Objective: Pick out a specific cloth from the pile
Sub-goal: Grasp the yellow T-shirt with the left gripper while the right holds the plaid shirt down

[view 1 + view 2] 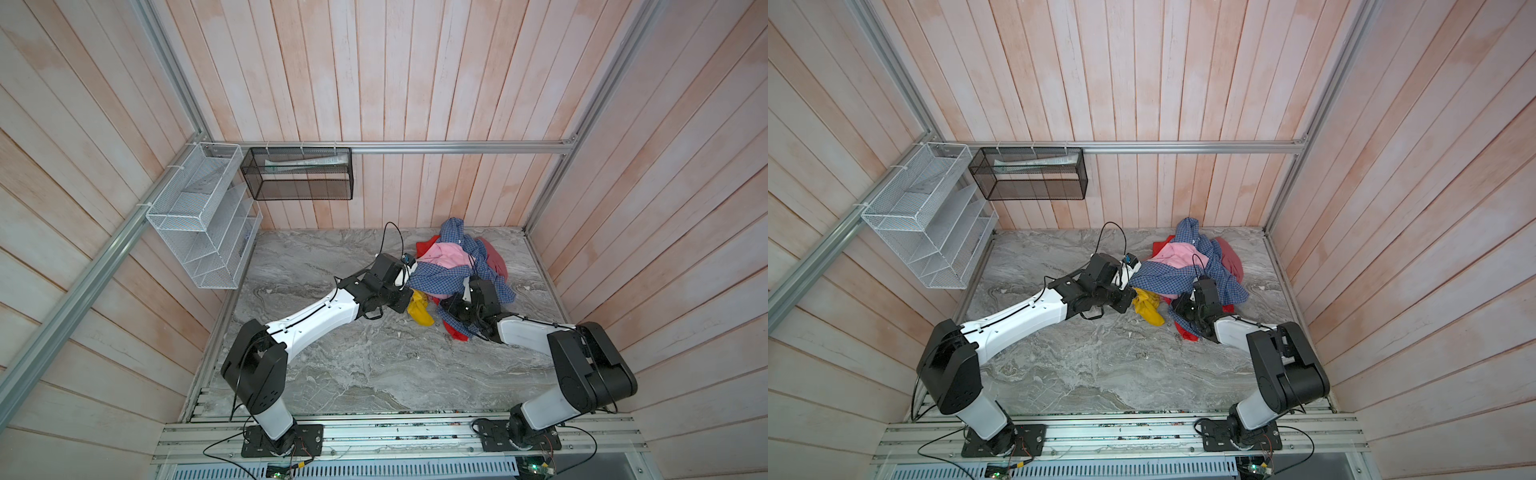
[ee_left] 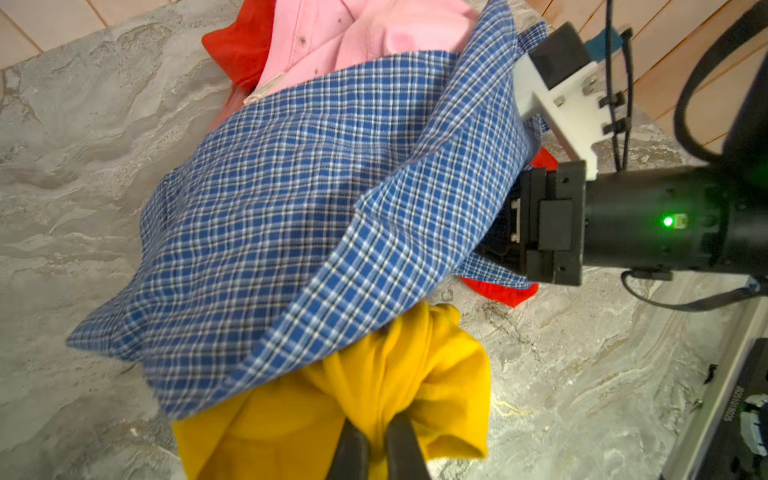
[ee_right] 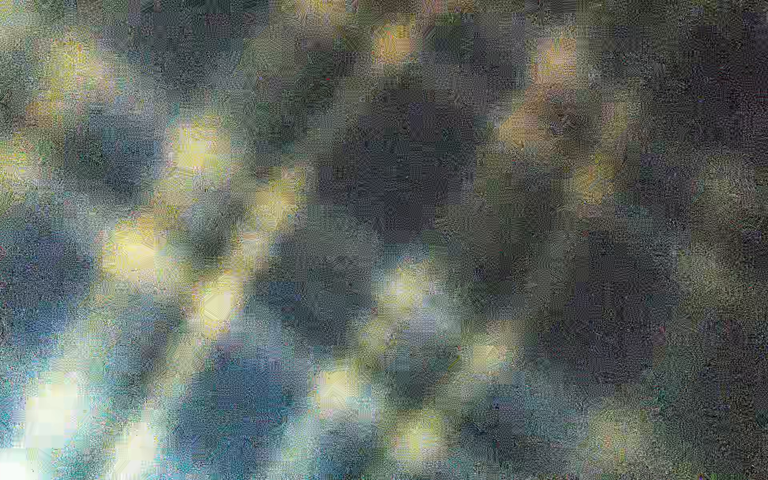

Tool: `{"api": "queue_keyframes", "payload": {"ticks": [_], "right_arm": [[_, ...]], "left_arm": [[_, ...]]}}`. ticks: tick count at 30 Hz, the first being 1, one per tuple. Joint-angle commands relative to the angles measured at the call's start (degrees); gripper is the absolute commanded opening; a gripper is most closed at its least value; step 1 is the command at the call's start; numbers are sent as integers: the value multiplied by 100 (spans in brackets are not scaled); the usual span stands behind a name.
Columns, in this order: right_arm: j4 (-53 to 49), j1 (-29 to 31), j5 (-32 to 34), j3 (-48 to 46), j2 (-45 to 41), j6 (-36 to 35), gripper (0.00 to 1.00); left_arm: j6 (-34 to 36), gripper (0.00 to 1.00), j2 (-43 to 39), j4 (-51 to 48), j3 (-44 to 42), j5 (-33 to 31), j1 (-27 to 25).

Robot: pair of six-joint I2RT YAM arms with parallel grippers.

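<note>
The cloth (image 1: 420, 311) (image 1: 1148, 310), mustard yellow, sticks out bunched from the near left edge of the pile (image 1: 453, 266). My left gripper (image 2: 376, 432) is shut on a fold of the cloth (image 2: 395, 374). A blue checked shirt (image 2: 311, 208) (image 1: 440, 278) lies draped over the rest of the cloth; no print shows. A pink garment (image 1: 446, 255) lies on top behind it. My right arm's wrist (image 1: 482, 297) (image 2: 552, 224) reaches under the checked shirt. Its fingers are hidden, and the right wrist view shows only blurred fabric pressed against the lens.
Red pieces (image 1: 457, 332) and a dusty-red piece (image 1: 496, 257) lie under the pile's right side. A white wire rack (image 1: 203, 216) and a black mesh basket (image 1: 299, 174) hang on the walls at the back left. The marble tabletop (image 1: 353, 365) is walled by wooden panels.
</note>
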Motion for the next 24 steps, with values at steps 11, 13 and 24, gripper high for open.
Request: {"api": "queue_keyframes", "payload": {"ticks": [11,13,24], "right_arm": [[117,-42,454,-207,26,269,16],[101,-42,495,-217,19,279,17],[105,-51,622,-287,58,368,17]], "left_arm": [[79,0,-1407,-324,-262,-347,556],[81,0,-1526,-428,-255,-449,678],[278,0,-1904,-684,122,-1251,1264]]}}
